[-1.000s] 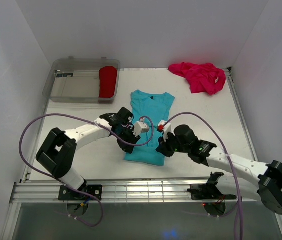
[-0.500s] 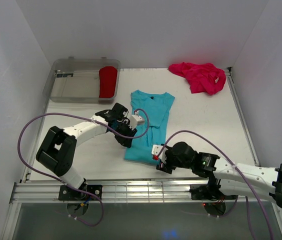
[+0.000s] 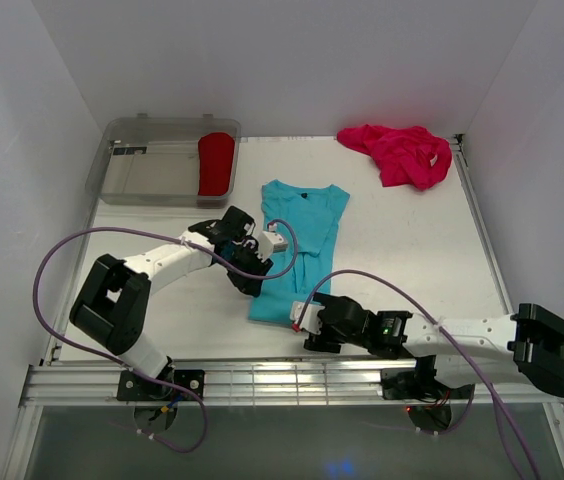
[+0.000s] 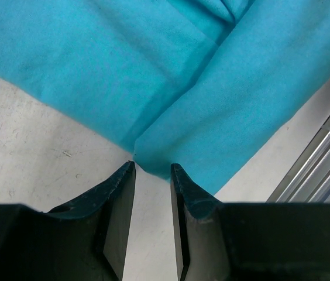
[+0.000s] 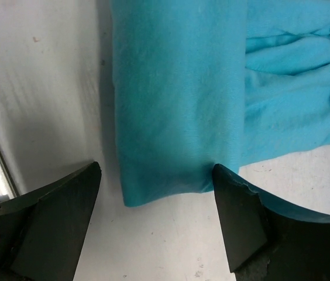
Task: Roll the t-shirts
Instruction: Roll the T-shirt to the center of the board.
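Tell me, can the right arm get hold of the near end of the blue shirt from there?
Probably yes. The right gripper stands open at the near end of the blue shirt, with nothing in between.

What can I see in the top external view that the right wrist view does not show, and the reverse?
Only the top external view shows the red t-shirt in the clear bin, the pink t-shirt at the far right, and the left gripper at the left edge of the turquoise t-shirt. Only the right wrist view shows the right gripper clearly: jaws wide open at the folded near end, gripping nothing. Both show the turquoise t-shirt on the table.
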You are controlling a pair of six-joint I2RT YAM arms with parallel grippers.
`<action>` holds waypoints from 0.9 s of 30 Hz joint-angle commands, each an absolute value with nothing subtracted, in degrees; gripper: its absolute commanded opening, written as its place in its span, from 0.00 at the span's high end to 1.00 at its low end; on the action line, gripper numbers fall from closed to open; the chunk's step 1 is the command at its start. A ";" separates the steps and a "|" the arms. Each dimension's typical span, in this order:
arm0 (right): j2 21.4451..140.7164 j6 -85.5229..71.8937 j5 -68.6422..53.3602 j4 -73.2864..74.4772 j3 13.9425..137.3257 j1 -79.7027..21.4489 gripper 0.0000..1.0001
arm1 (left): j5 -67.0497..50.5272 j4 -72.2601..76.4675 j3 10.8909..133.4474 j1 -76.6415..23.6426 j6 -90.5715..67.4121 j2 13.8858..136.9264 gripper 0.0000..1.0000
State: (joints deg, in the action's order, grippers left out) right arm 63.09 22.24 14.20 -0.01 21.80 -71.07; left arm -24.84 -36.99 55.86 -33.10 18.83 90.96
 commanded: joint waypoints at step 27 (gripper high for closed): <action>67.06 20.04 -13.70 -0.44 30.85 -52.40 0.76 | -35.68 -49.41 55.63 -32.61 55.37 80.07 0.48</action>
